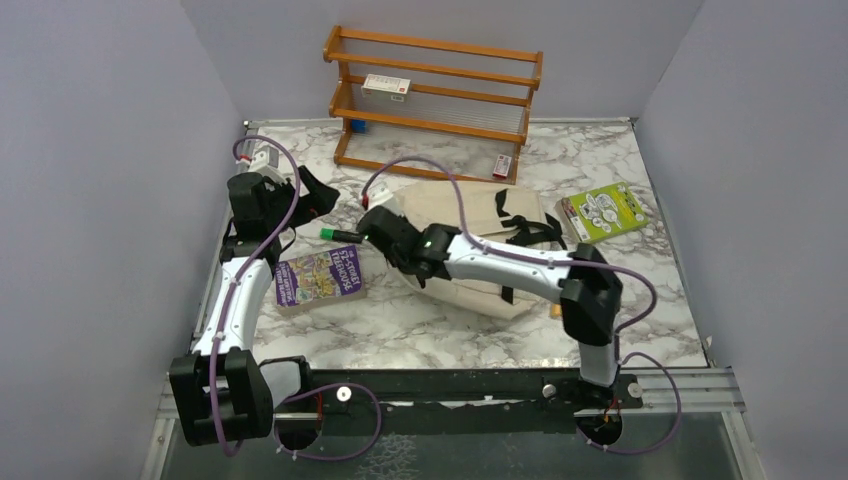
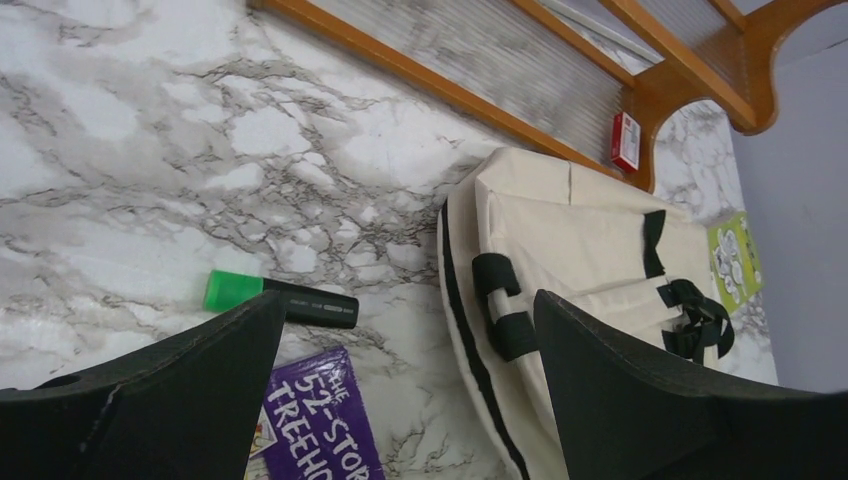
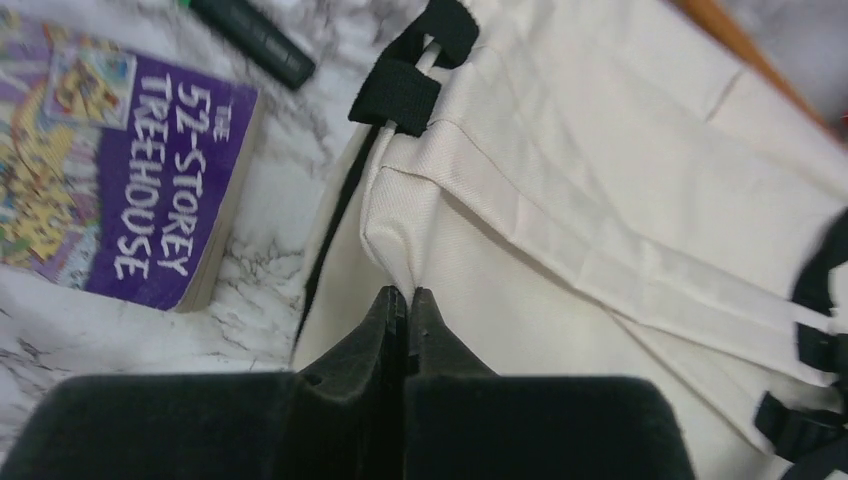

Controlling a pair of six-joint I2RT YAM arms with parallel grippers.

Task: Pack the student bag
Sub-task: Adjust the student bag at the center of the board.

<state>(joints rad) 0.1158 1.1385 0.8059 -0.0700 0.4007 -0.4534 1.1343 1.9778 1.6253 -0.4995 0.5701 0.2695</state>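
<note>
Pinching a puckered fold of the student bag (image 3: 600,200), the right end effector (image 3: 407,293) is clenched; the bag lies mid-worktop (image 1: 420,325). The left end effector (image 2: 408,300) hangs released at 9 o'clock. A strip of marble separates the bag from a book (image 3: 150,180) reading "THE 52-STOREY TREEHOUSE", its cover partly cropped.

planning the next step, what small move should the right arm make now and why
Probably a gentle lift: the right gripper is shut on a fold of the student bag, so raising it may open the mouth, while the left gripper hovers open nearby.
</note>
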